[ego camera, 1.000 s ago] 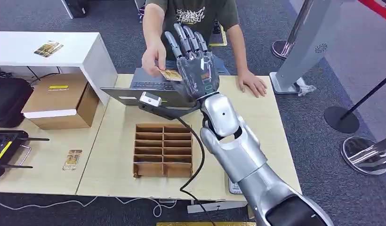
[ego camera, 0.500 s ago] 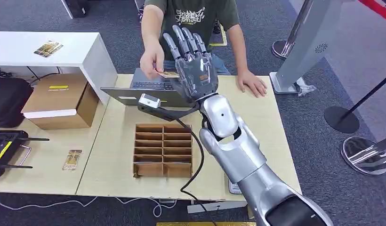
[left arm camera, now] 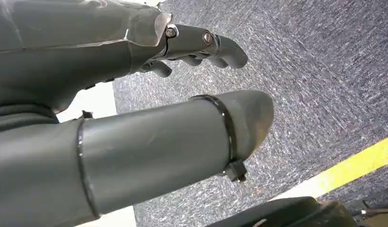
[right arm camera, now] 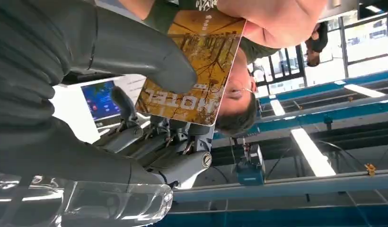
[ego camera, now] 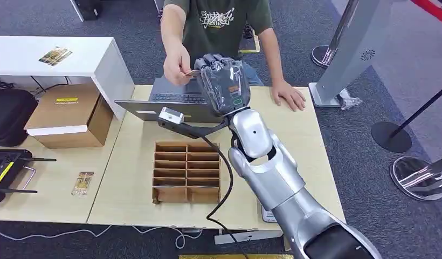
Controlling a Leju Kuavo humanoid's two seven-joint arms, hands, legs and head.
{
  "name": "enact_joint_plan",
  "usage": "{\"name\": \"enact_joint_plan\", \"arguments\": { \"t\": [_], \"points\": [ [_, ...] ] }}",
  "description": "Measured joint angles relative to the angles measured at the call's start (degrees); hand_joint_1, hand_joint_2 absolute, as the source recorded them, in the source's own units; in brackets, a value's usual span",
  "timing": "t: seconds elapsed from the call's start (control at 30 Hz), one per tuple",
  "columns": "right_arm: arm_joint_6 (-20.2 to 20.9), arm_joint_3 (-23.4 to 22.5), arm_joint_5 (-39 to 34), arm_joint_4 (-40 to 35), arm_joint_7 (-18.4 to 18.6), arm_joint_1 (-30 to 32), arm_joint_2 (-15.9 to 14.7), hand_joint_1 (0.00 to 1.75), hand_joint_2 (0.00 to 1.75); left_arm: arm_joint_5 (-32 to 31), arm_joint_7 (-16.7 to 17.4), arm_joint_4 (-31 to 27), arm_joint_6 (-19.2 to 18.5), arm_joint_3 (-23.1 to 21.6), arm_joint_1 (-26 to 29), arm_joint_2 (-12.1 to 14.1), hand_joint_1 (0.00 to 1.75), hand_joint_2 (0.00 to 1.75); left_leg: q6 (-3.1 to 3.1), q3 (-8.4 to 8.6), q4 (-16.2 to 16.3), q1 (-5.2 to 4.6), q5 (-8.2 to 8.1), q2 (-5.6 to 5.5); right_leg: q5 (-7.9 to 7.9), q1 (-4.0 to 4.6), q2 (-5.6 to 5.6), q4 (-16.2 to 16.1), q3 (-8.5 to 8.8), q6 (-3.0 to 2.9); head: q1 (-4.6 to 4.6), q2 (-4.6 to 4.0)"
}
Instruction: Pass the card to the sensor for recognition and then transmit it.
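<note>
1. The right hand [ego camera: 225, 81] is raised over the table's far edge, above the laptop [ego camera: 173, 103]; its fingers are curled in on the card [right arm camera: 194, 66], thumb pressed on the card's face in the right wrist view.
2. The card is gold-brown with "HOTEL" printed on it; its other end is pinched by the person's hand [ego camera: 177, 66], so both hold it at once, off the table.
3. The person's other hand [ego camera: 288, 95] lies flat near the table's [ego camera: 127, 178] far right corner.
4. The sensor [ego camera: 172, 114] sits on the table, mostly hidden under the right forearm.
5. A brown divided tray [ego camera: 186, 171] lies mid-table, towards the near edge.
6. The left hand [left arm camera: 149, 71] hangs over grey carpet, fingers open, nothing in it.
</note>
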Motion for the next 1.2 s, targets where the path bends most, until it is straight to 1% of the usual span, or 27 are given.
{"name": "enact_joint_plan", "arguments": {
  "t": [0.4, 0.5, 0.6, 0.67, 0.73, 0.77, 0.8, 0.83, 0.9, 0.97, 1.03, 1.2],
  "points": [
    [0.07, 0.0, 0.44, -0.02, -0.2, -0.01, 0.0, 1.75, 1.75, 0.26, 0.07, 0.0, -0.22, 0.0, -0.02, 0.0, 0.0, 0.0, 0.0, 0.0, 0.0, 0.0, 0.0, 0.0, 0.0, 0.0, 0.0, 0.0, 0.0, 0.0, 0.0, 0.0],
    [1.47, 0.0, -1.56, 0.0, -0.2, -0.05, 0.02, 1.75, 1.75, 0.63, 0.2, 0.0, -0.2, 0.0, -0.02, 0.0, 0.0, 0.0, 0.0, 0.0, 0.0, 0.0, 0.0, 0.0, 0.0, 0.0, 0.0, 0.0, 0.0, 0.0, 0.0, 0.0],
    [6.26, -0.64, -9.32, 0.0, -0.48, -0.04, 0.5, 1.75, 1.75, 1.27, 0.48, 0.0, -0.09, 0.2, -0.03, -0.02, 0.0, 0.0, 0.0, 0.0, 0.0, 0.0, 0.0, 0.01, 0.0, 0.0, 0.01, 0.0, 0.0, 0.0, -0.02, 0.0],
    [12.67, -2.79, -22.02, 0.0, -0.44, -0.07, 1.46, 1.75, 1.75, 1.86, 1.0, 0.02, -0.02, 0.44, -0.07, 0.0, 0.0, 0.0, 0.0, 0.01, 0.0, 0.0, 0.0, 0.0, 0.0, 0.0, 0.0, 0.0, 0.0, 0.0, -0.02, 0.0],
    [20.55, -6.33, -40.3, 0.17, 0.13, -0.08, 2.42, 1.75, 1.75, 2.01, 1.31, 0.02, -0.05, 0.48, -0.07, 0.0, 0.0, 0.0, 0.0, 0.0, 0.0, 0.0, 0.0, -0.01, 0.0, 0.0, -0.02, 0.0, 0.0, 0.0, 0.0, 0.0],
    [22.83, -7.9, -46.54, 0.33, 0.15, -0.13, 2.65, 1.75, 1.75, 2.03, 1.31, 0.02, -0.11, 0.5, -0.08, 0.04, 0.0, 0.0, 0.0, 0.0, 0.0, 0.0, 0.0, 0.0, 0.0, 0.0, -0.01, 0.0, 0.0, 0.0, 0.0, 0.0],
    [23.81, -9.19, -50.66, 0.48, 0.22, -0.23, 2.78, 1.75, 1.75, 2.05, 1.31, 0.02, -0.13, 0.52, -0.12, 0.07, 0.0, 0.0, 0.0, 0.0, 0.0, 0.0, 0.0, -0.01, 0.0, 0.0, -0.02, 0.0, 0.02, 0.0, 0.0, 0.0],
    [23.82, -10.25, -53.38, 0.72, 0.37, -0.54, 2.78, 1.75, 1.75, 2.14, 1.31, 0.02, -0.13, 0.55, -0.12, 0.09, 0.0, 0.0, 0.0, -0.01, 0.0, 0.0, 0.0, -0.02, 0.0, 0.0, -0.03, 0.0, 0.02, 0.0, 0.04, 0.0],
    [24.51, -11.08, -56.92, 1.31, 1.13, -1.38, 2.75, 1.75, 1.75, 2.23, 1.27, 0.02, -0.05, 0.81, -0.1, 0.15, 0.0, 0.0, 0.0, 0.0, 0.0, -0.01, 0.0, 0.02, 0.01, -0.01, 0.02, 0.0, 0.01, -0.01, 0.0, 0.0],
    [26.51, -11.91, -61.98, 1.81, 1.81, -2.0, 2.75, 1.75, 1.75, 2.23, 1.14, 0.04, -0.05, 0.85, -0.2, 0.24, 0.0, 0.0, 0.0, 0.01, 0.01, -0.01, 0.0, 0.02, 0.01, 0.0, 0.02, 0.0, 0.0, -0.01, 0.02, 0.0],
    [26.43, -11.98, -64.19, 2.27, 1.86, -2.32, 2.75, 1.75, 1.75, 2.38, 0.98, 0.04, -0.02, 0.89, -0.17, 0.33, 0.0, 0.0, 0.0, 0.0, 0.01, 0.0, 0.0, 0.0, 0.01, 0.0, 0.0, 0.0, 0.0, -0.01, 0.0, 0.0],
    [25.92, -11.8, -66.77, 3.04, 1.88, -2.78, 2.62, 1.75, 1.75, 2.58, 0.74, 0.24, 0.22, 1.01, -0.17, 0.39, 0.0, 0.0, 0.0, 0.0, 0.01, 0.0, 0.0, 0.01, 0.01, 0.0, 0.02, 0.0, -0.01, -0.01, 0.0, 0.0]
  ]
}}
